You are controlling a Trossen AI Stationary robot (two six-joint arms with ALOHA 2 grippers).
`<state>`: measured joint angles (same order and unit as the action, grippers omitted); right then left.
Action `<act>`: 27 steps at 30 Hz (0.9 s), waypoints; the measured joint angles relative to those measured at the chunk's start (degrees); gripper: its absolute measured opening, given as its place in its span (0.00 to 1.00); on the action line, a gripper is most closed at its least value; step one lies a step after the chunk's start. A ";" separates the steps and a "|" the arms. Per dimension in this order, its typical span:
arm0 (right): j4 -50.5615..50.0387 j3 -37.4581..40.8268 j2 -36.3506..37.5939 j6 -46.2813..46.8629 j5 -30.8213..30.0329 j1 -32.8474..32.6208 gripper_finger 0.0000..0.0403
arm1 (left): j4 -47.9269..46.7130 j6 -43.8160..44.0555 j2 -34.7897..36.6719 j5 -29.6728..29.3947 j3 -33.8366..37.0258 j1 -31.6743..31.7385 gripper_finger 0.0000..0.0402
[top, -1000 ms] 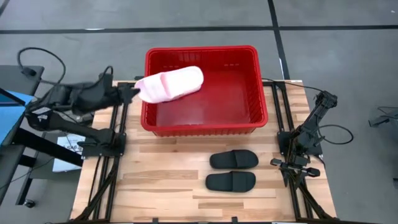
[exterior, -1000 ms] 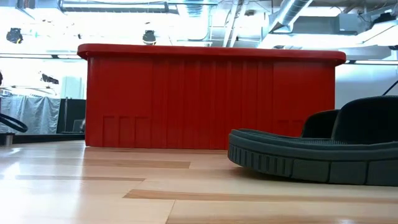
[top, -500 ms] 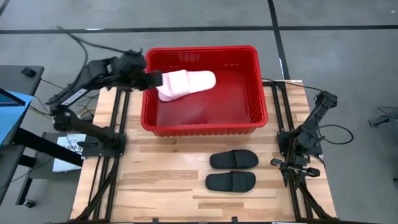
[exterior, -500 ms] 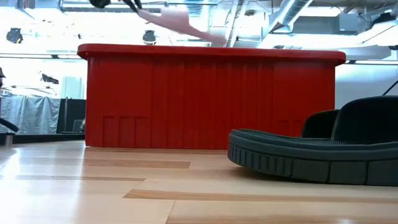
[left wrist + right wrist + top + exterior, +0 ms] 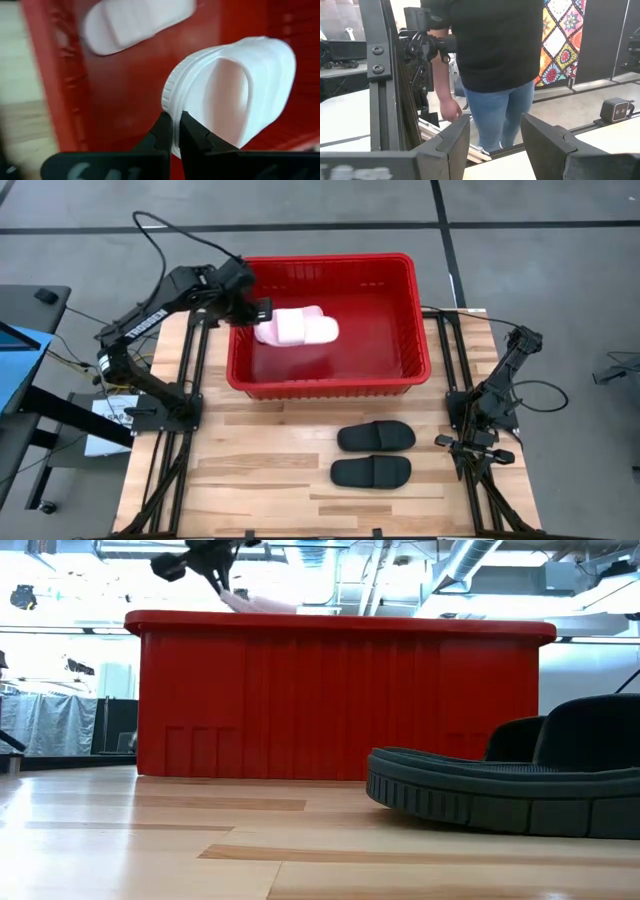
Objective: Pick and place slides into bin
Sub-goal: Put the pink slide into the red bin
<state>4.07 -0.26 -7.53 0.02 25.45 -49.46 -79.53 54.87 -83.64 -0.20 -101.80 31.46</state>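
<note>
My left gripper (image 5: 262,314) is over the left part of the red bin (image 5: 400,375), shut on a pale pink slide (image 5: 298,328). The low view shows that slide (image 5: 262,603) just above the bin's rim. A second pale pink slide (image 5: 135,22) lies flat on the bin's floor in the left wrist view. Two black slides (image 5: 375,437) (image 5: 371,472) lie sole down on the table in front of the bin. My right gripper (image 5: 495,135) is open, holds nothing, and waits at the table's right edge (image 5: 465,442). My left gripper pinches the ridged edge of the pink slide's sole (image 5: 169,105) between its two fingers. The fingers slant down from the bin's left side. The slide hangs beyond them over the bin's inside, tilted and clear of the floor.
The bin's left wall (image 5: 50,100) stands close beside my left gripper. A black slide (image 5: 520,790) fills the right foreground of the low view. A person (image 5: 490,60) stands beyond the table in the right wrist view. Bare wood lies at the table's near left (image 5: 230,480).
My left gripper has swung from outside the bin's left wall toward the right, over the bin, and has tipped downward. It has stayed shut on the pink slide. The slide has gone along with it and now hangs lower, over the bin's left half.
</note>
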 joint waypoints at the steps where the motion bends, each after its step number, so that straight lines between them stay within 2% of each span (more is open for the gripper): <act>1: -0.02 -0.01 0.00 -0.01 0.00 0.01 0.41 | -0.75 -0.16 0.00 0.05 0.00 0.54 0.00; 6: -0.01 0.00 0.00 0.01 0.00 0.00 0.41 | -2.38 -0.70 0.00 0.85 0.17 2.30 0.00; 11: -0.02 -0.01 0.00 -0.01 0.00 0.01 0.41 | -1.72 -0.70 0.04 3.08 4.51 2.35 0.00; 19: -0.02 -0.01 0.00 0.01 0.00 0.01 0.41 | 6.71 -0.34 0.08 7.61 12.24 2.37 0.00; 27: 0.00 -0.01 0.00 -0.01 0.00 0.00 0.41 | 10.75 0.88 -0.01 9.87 18.56 2.30 0.00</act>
<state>4.07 -0.27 -7.53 0.01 25.45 -49.46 -68.78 55.75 -83.64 9.67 -83.24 33.76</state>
